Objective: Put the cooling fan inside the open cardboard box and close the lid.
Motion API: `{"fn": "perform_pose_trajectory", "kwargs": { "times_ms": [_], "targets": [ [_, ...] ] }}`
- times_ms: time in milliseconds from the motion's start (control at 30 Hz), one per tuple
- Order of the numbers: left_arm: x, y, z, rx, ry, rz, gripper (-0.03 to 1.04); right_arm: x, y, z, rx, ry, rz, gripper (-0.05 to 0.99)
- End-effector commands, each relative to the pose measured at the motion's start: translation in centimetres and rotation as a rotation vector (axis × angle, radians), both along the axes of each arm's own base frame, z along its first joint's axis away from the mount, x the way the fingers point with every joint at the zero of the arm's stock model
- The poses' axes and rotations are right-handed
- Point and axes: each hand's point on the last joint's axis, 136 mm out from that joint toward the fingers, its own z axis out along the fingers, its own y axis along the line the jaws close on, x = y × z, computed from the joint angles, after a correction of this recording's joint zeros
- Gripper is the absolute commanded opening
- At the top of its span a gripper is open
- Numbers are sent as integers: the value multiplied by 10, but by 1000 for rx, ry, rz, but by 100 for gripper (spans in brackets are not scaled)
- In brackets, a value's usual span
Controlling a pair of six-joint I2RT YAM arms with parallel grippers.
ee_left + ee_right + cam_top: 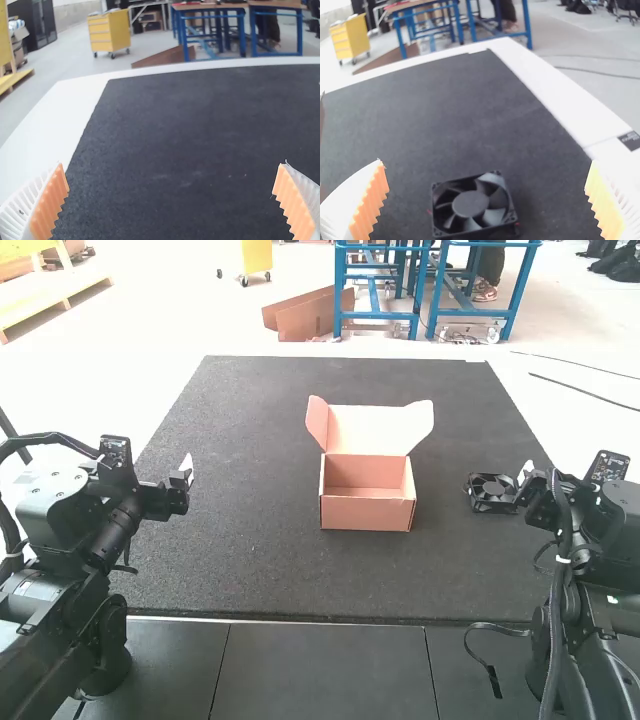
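Over on the left, the left gripper (pixel 171 170) is hovering high over bare black mat (pixel 250 440) near its left edge. Its orange-padded fingers (pixel 49 207) are spread wide with nothing between them, and it is standing well apart from everything the job needs.

In the middle, the cardboard box (pixel 366 490) is sitting upright on the mat. Its lid (pixel 370 426) is standing up at the back with both side tabs flared out. What shows of the inside is looking empty, so nothing is packed yet.

Moving right, the cooling fan (pixel 492 491) is lying flat on the mat, well clear of the box and near the mat's right edge. The right gripper (pixel 485 165) is hanging just beside and over it, fingers spread wide on either side, not touching it.

My read is that we are at the very start. The grab, the carry to the box, the drop inside and the lid fold are all waiting to be done.
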Motion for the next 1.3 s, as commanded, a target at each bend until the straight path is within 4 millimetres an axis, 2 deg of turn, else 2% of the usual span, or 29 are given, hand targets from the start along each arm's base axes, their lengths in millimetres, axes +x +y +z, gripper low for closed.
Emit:
{"fn": "perform_pose_trajectory", "kwargs": {
  "times_ms": [0,967,1100,1267],
  "targets": [
    [0,1,1,-5,-11,-1,97,-1,-4,0,6,-8,-22,91],
    [0,0,5,-26,-25,-2,97,0,-2,3,34,-25,-13,91],
    [0,0,13,-32,-57,-2,97,0,-3,15,31,-69,-16,91],
    [-4,1,43,-50,-178,-2,97,-2,-3,53,1,-221,-17,91]
  ]
}}
